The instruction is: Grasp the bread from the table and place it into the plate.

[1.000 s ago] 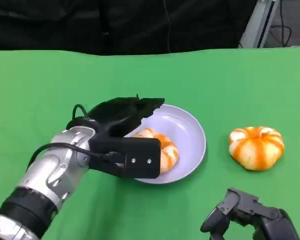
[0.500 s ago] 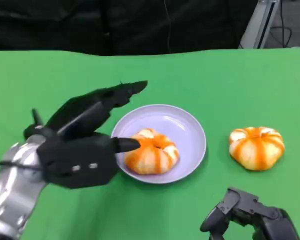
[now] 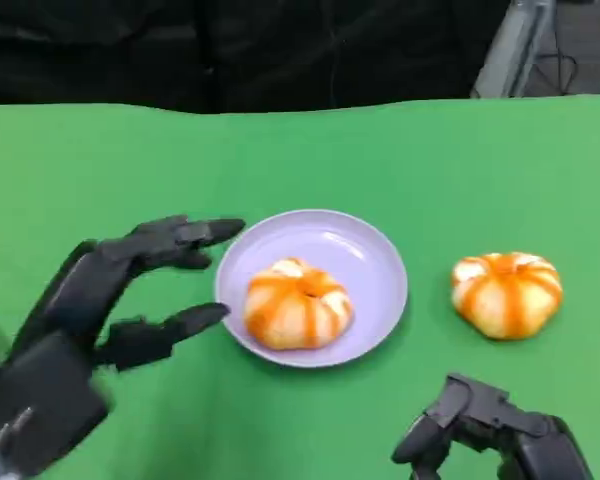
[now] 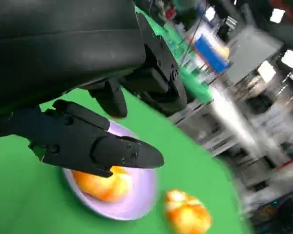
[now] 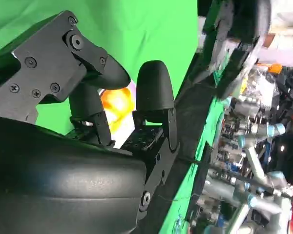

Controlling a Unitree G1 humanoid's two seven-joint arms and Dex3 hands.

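From my head camera, one bread (image 3: 298, 304) sits in the middle of the plate (image 3: 370, 258), resting on its dish and touching neither rim nor finger; I judge that part of the task done. A second bread (image 3: 507, 293) lies on the green table (image 3: 400, 150), well apart from the plate on my right side (it looks the same kind, orange with pale stripes). My left robot hand (image 3: 130, 290) hovers just beside the plate's near-left rim, fingers spread apart and holding nothing, palm turned toward the plate. My right robot hand (image 3: 490, 430) sits low at the near edge, fingers curled in around nothing that I can see.

From my left wrist, the fingers (image 4: 95, 141) reach out over the plate (image 4: 136, 207) with the bread (image 4: 105, 185) beneath them, not touching; the other bread (image 4: 188, 214) lies beyond on the table.

From my right wrist, the fingers (image 5: 154, 85) stand bent, with a glimpse of bread (image 5: 118, 105) behind them, too hidden to say which.
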